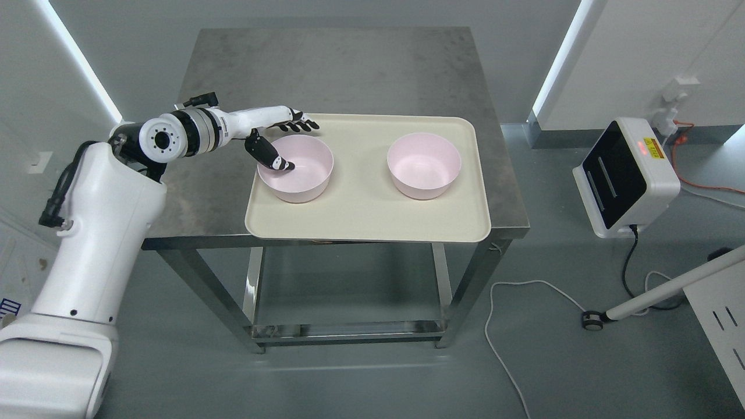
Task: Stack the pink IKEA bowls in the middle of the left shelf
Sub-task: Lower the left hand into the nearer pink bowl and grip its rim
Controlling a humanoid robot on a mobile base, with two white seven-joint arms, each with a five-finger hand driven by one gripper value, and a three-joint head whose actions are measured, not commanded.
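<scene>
Thumb of left hand inside near pink bowl rim at 9 o'clock; fingers spread outside, unclamped; second bowl at 3 o'clock on tray.

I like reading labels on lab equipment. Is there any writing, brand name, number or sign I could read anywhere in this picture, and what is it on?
Nothing here can be read.
White box device on the floor at right: a yellow label beside a red light, print too small to read.
Pink bowls, tray, steel table, left hand: no visible text.
</scene>
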